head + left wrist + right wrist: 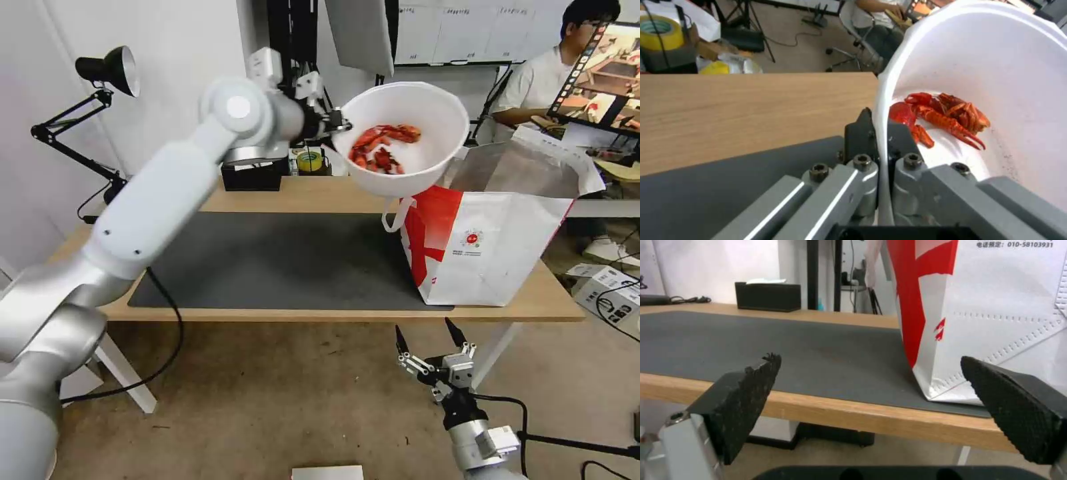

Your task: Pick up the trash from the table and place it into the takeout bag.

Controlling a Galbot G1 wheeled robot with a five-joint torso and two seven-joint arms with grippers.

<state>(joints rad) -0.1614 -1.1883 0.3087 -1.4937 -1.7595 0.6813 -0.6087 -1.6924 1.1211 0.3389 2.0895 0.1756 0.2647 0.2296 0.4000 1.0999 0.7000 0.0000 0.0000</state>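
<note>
My left gripper [338,123] is shut on the rim of a white round bowl [427,117] holding red shellfish scraps [383,147]. The bowl is lifted high and tilted, just left of the takeout bag's open top. In the left wrist view the fingers [862,133] pinch the bowl's rim [882,110] with the scraps [947,116] inside. The takeout bag [493,247], white and red with a foil lining, stands on the right end of the table [300,193]. Below the table's front edge my right gripper [430,339] hangs open, facing the bag [996,306].
A dark grey mat [267,260] covers the middle of the table. A black tissue box [253,177] and a tape roll [309,161] sit at the back. A desk lamp [107,70] stands at the back left. Cables and boxes lie on the floor to the right.
</note>
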